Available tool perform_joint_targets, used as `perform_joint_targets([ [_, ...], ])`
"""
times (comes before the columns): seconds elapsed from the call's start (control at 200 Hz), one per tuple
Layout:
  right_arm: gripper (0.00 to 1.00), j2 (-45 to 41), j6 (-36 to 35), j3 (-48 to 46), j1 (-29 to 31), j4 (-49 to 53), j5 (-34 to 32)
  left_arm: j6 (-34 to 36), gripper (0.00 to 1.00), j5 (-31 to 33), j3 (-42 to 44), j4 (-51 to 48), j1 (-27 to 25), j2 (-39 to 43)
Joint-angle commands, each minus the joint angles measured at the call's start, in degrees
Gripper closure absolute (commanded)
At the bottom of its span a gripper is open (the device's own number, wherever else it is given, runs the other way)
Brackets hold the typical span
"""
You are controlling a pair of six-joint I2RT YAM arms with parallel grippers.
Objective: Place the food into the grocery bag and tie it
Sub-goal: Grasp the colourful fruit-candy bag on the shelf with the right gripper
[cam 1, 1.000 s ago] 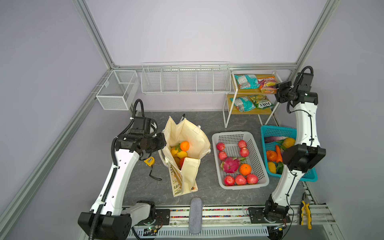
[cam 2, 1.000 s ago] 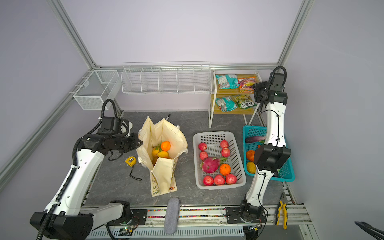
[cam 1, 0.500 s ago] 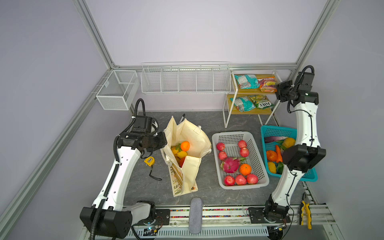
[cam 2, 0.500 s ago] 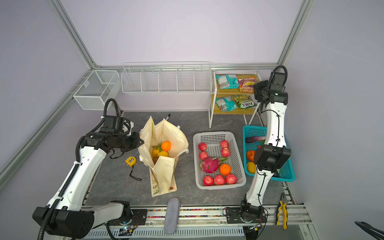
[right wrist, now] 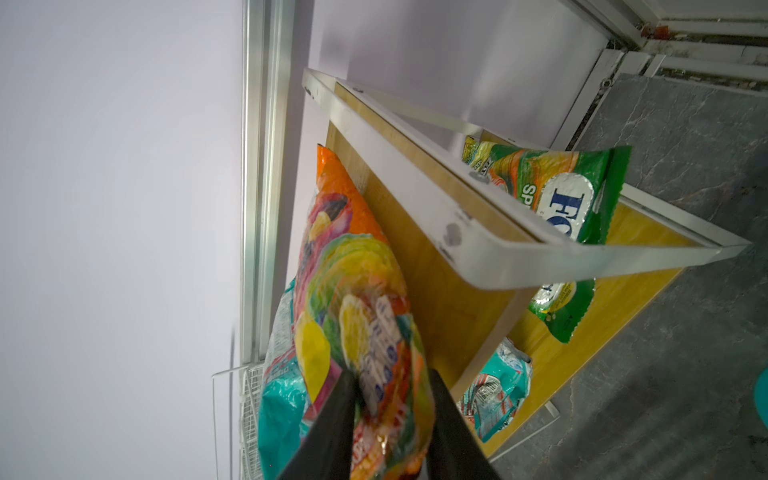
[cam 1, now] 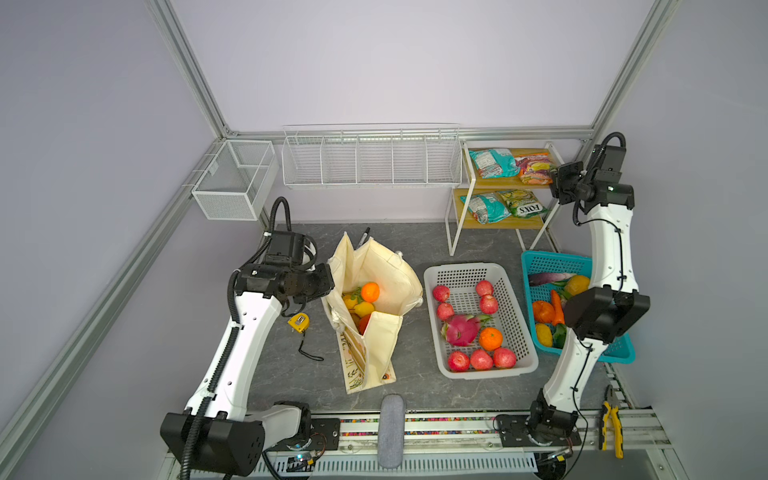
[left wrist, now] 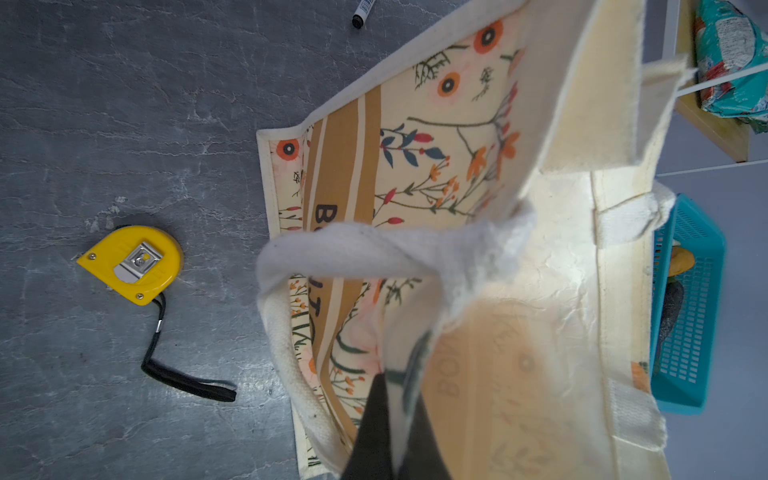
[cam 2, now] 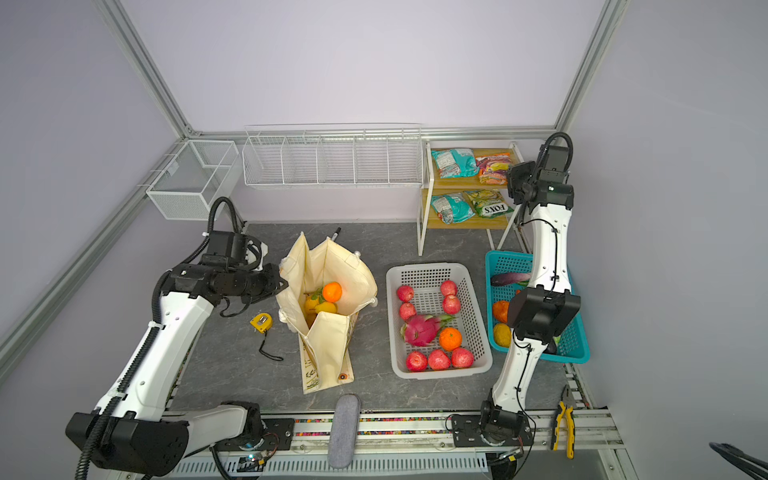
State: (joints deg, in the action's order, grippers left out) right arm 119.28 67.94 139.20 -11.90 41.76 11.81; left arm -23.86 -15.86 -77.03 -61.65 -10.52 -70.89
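The one real change is at the shelf rack (cam 1: 498, 182). The right end effector (right wrist: 390, 386) has drawn its jaws in from a wider stance, and they now stand narrow. They are pinched on the near end of the orange-red snack packet (right wrist: 353, 266), with a dark finger pressing the crinkled film on each side. The arm itself has barely shifted, and the packet still lies on the upper shelf beside the teal packet (cam 1: 492, 163), not lifted.

Across the desk (cam 1: 415, 243) nothing else has moved. The left end effector (left wrist: 399, 399) remains clamped on the side wall of the grocery bag (cam 1: 386, 266), close to a rope handle. This holds the bag upright with its mouth open. An orange (cam 1: 370, 291) and some yellow fruit sit inside as before. More fruit waits in the white basket (cam 1: 465, 274) and vegetables in the teal basket (cam 1: 552, 262).

For the task, this looks like the moment the pick is secured. The reach is finished and the grasp is going on, so the lift off the shelf and the carry to the open bag should follow. The film is slippery and is gripped only at one end, so it may sag or slide as it rises. The rack's white frame bar sits close by. Tying is still far off.
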Motion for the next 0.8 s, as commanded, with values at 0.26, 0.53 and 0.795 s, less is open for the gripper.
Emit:
perform_joint_targets([
  [0.26, 0.91, -0.5, -0.9, 0.1, 0.0, -1.4, -1.8, 0.7, 1.0, 1.1, -1.6, -2.0, -0.1, 0.2],
  [0.53, 0.93, -2.7, -3.5, -0.2, -0.3, -1.5, -4.3, 0.6, 1.0, 1.0, -1.6, -2.1, -0.1, 0.6],
  [0.795, 0.93, -4.5, -7.1, 0.1, -0.3, -2.7, -6.0, 0.8, 1.0, 1.1, -2.0, -2.7, -0.1, 1.0],
])
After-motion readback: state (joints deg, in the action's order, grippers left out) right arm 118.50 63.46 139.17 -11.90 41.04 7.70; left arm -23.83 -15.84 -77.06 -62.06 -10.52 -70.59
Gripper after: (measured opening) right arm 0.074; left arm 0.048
